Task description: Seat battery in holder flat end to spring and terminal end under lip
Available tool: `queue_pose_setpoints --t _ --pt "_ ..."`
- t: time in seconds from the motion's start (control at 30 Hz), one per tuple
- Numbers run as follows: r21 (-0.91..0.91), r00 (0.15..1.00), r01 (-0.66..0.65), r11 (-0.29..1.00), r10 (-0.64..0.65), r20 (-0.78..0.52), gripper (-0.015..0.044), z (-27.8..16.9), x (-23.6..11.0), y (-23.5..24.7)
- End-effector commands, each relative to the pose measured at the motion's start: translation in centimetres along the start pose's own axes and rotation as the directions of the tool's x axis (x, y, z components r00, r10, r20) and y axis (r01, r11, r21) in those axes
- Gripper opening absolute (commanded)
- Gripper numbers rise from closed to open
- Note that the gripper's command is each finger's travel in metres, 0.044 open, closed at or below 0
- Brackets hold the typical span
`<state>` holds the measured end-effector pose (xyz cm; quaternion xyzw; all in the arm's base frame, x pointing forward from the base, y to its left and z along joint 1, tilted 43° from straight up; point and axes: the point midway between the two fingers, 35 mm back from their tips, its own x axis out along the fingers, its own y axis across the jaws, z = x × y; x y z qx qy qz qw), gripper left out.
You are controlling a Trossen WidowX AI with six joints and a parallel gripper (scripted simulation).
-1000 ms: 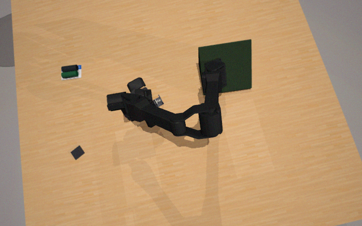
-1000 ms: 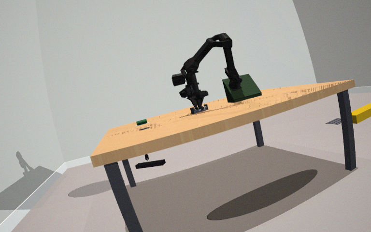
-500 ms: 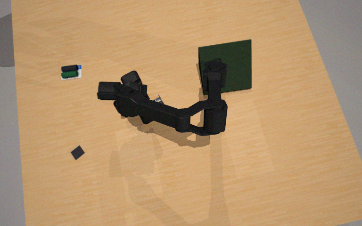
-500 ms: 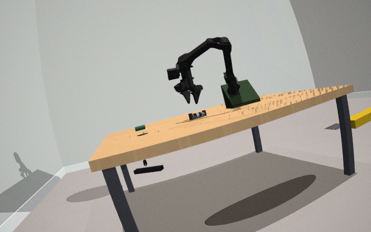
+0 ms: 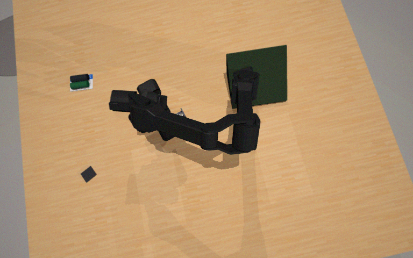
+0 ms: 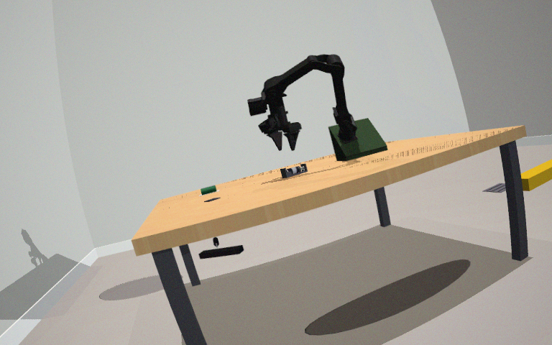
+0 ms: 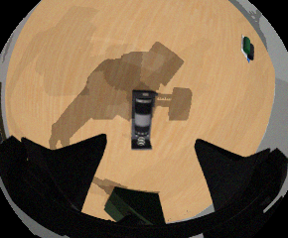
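Note:
The black battery holder (image 6: 285,173) (image 7: 143,97) lies on the wooden table, right under my gripper. The grey battery (image 6: 296,169) (image 7: 143,118) lies lengthwise inside it and looks straight in the wrist view. In the top view the arm hides most of the holder, and only a small grey bit (image 5: 180,112) shows. My gripper (image 6: 285,146) (image 7: 152,142) is open wide and empty. It hangs well above the holder and touches nothing, with one finger on either side of it in the wrist view.
A white card with a black and a green cylinder (image 5: 80,82) (image 6: 208,189) (image 7: 247,47) lies towards the table's left edge. A small dark square (image 5: 88,174) lies on the table. The arm stands on a dark green base plate (image 5: 269,63) (image 6: 371,139).

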<state>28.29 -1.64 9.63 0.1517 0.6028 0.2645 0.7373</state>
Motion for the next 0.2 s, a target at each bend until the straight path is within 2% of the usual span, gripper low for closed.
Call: queue_pose_setpoints --t 0.0,0.17 --pt "-0.005 1.0 0.004 1.0 -0.004 -0.004 0.044 -0.06 -0.05 -0.06" --pt "-0.005 1.0 0.004 1.0 -0.004 -0.004 0.044 -0.06 -0.05 -0.06"
